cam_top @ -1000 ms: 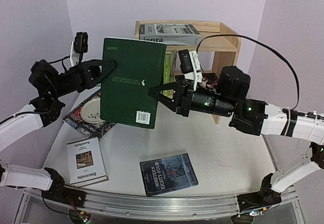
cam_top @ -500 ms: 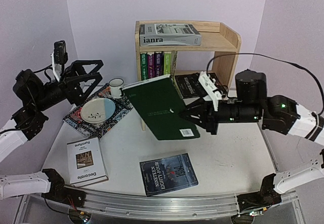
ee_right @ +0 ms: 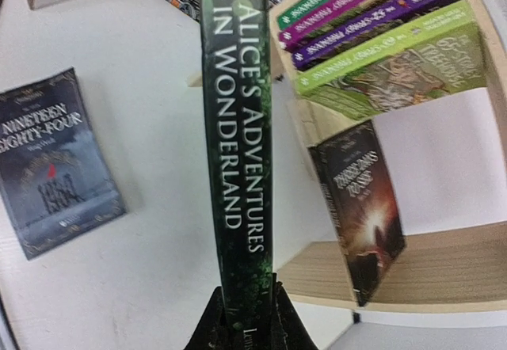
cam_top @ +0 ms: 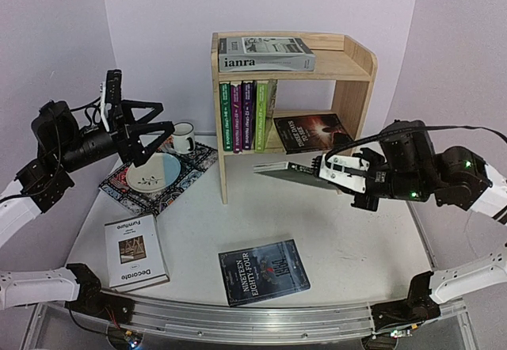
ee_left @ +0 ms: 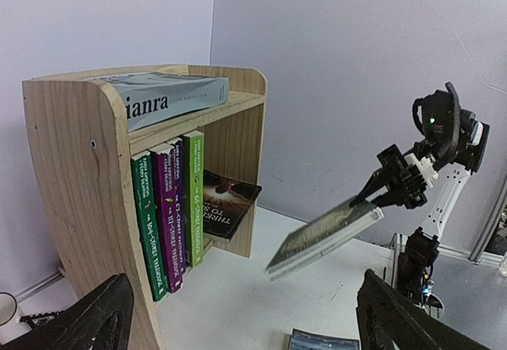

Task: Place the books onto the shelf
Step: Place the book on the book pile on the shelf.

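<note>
Dark green Alice book (cam_top: 285, 171), clenched by right gripper (cam_top: 318, 174), left gripper (cam_top: 156, 142) spread empty: best turned upright, eased toward twelve o'clock into shelf (cam_top: 358, 77) lower tier.

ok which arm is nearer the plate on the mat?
Left. Left arm hangs just above the plate, jaws open. Right arm is far off by the shelf, jaws shut on the green book.

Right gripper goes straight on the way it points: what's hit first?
Its held book leads and likely meets the front edge of the shelf's side panel beside the mug. Depth is unclear, so it could slip past toward that mug.
</note>
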Action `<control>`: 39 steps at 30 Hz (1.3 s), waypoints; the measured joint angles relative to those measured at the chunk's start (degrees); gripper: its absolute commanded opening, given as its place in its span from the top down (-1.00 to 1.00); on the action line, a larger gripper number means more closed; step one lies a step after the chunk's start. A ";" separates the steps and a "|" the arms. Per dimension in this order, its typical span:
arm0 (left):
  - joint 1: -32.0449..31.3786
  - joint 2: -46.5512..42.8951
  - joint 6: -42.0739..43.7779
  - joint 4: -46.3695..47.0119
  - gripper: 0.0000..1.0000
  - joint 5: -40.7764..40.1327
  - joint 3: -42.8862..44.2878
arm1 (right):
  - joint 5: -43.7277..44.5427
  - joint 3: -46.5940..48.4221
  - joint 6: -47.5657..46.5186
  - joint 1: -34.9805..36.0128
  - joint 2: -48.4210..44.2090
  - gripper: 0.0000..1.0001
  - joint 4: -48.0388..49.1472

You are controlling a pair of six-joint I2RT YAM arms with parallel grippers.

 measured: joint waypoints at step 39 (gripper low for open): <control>0.00 -2.08 0.13 -0.88 -0.99 -0.05 0.00 | 17.51 5.08 -34.60 -5.91 7.85 1.00 16.12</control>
